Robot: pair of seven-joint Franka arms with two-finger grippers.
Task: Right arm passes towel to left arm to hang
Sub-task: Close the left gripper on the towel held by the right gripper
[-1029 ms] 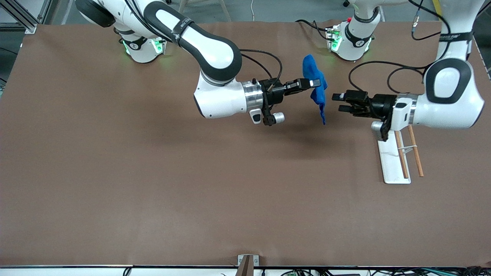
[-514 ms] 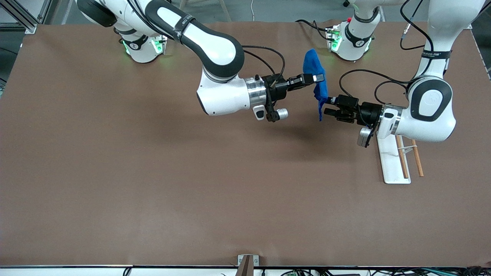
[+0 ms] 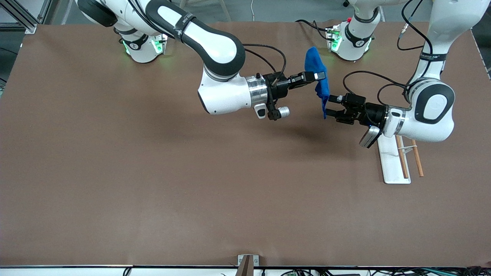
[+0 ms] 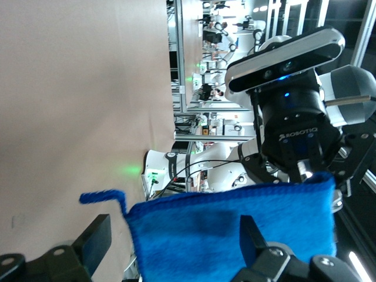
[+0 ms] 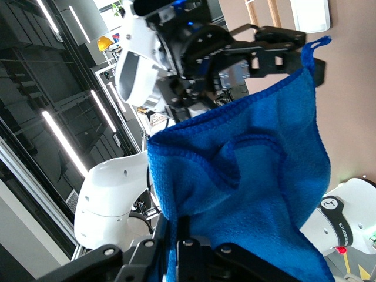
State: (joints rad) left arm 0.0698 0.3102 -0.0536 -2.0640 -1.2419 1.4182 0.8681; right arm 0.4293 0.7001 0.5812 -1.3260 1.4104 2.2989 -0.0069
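The towel [image 3: 317, 71] is a royal-blue cloth that hangs in the air over the table between the two arms. My right gripper [image 3: 317, 76] is shut on the towel's upper part, as the right wrist view shows [image 5: 183, 238]. The towel [image 5: 247, 176] fills that view, with its corner loop by the left gripper. My left gripper [image 3: 330, 106] is open at the towel's lower end. In the left wrist view the towel's [image 4: 223, 229] edge lies between its spread fingers [image 4: 97, 241], with one finger apart from the cloth.
A white rack tray [image 3: 391, 165] with two thin wooden bars [image 3: 416, 161] stands on the brown table [image 3: 153, 172] at the left arm's end, under the left arm's wrist. Both arm bases stand along the table's edge farthest from the front camera.
My left gripper has moved toward the right arm's end, up to the towel's lower end, and its wrist has turned. The right gripper has shifted slightly with the towel.
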